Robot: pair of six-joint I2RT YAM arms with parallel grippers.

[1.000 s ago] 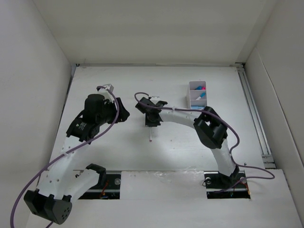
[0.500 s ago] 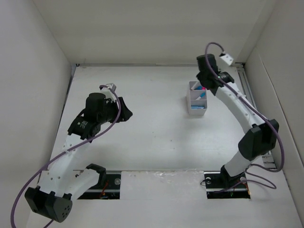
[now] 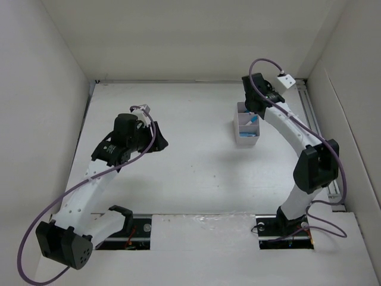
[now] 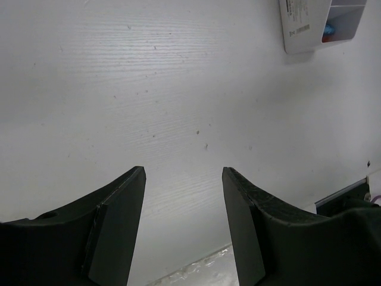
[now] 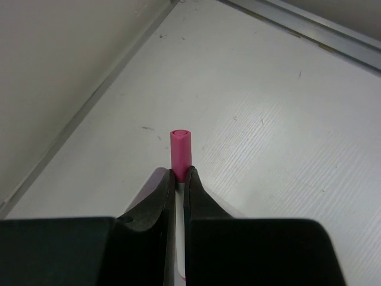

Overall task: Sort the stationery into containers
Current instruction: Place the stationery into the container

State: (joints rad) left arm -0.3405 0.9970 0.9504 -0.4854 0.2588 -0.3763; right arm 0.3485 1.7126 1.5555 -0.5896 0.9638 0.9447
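Note:
The white divided box [image 3: 240,131] stands at the back right of the table; blue pieces [image 3: 250,134] lie in it. It also shows in the left wrist view [image 4: 303,30] at the top right. My right gripper [image 3: 252,109] hovers over the box's far end. In the right wrist view it [image 5: 180,174] is shut on a thin white pen with a pink end [image 5: 181,148] that sticks out past the fingertips. My left gripper [image 3: 159,143] is open and empty above bare table at the left; its jaws stand wide apart in the left wrist view [image 4: 183,173].
White walls close in the table on the left, back and right. A metal rail [image 3: 318,143] runs along the right edge and shows in the right wrist view [image 5: 309,24]. The arm bases [image 3: 280,229] sit in slots at the near edge.
My right arm has carried the pen from the table's middle to the back right, over the box. My left gripper has shifted slightly to the right.

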